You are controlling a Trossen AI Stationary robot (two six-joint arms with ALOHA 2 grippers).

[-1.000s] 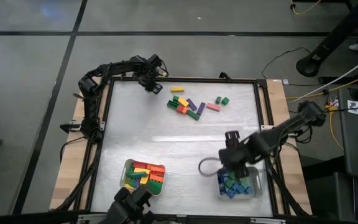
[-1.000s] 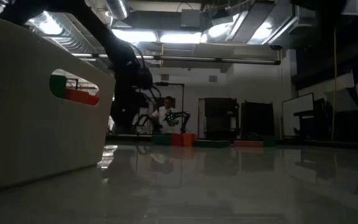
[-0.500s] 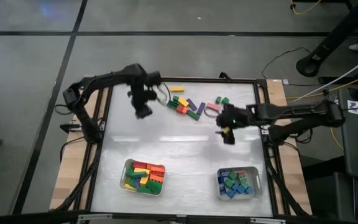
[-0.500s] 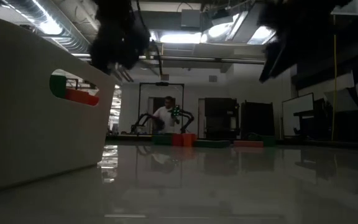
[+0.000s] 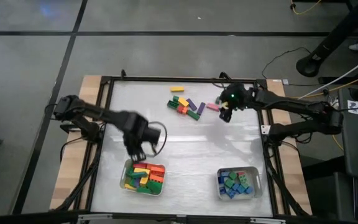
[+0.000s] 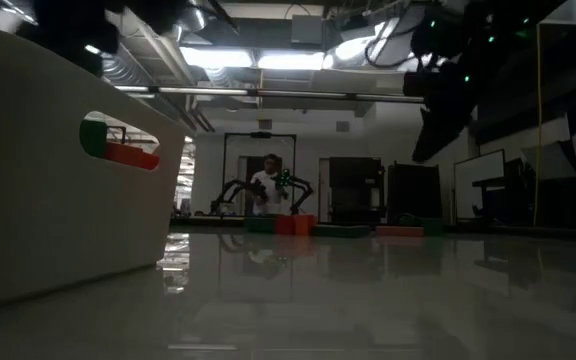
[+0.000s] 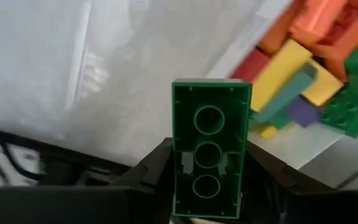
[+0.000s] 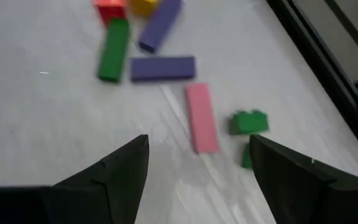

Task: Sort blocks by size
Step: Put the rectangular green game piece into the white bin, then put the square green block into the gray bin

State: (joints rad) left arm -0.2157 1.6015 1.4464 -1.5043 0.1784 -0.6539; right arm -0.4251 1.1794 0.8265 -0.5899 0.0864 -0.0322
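The left gripper (image 5: pixel 134 146) sat just above the pale tray of long bricks (image 5: pixel 127 167), jaws clamped on a long green studded plastic brick (image 7: pixel 211 157) — underside facing the wrist camera. The right gripper (image 8: pixel 197 168) hovered partly open over the pink long brick (image 8: pixel 201 118) — loose blocks (image 5: pixel 187 106) lay scattered nearby.

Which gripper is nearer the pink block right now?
Right. The right gripper hovers open beside the pink block at the far pile; the left gripper, holding a long green block, is across the table by the near-left tray.
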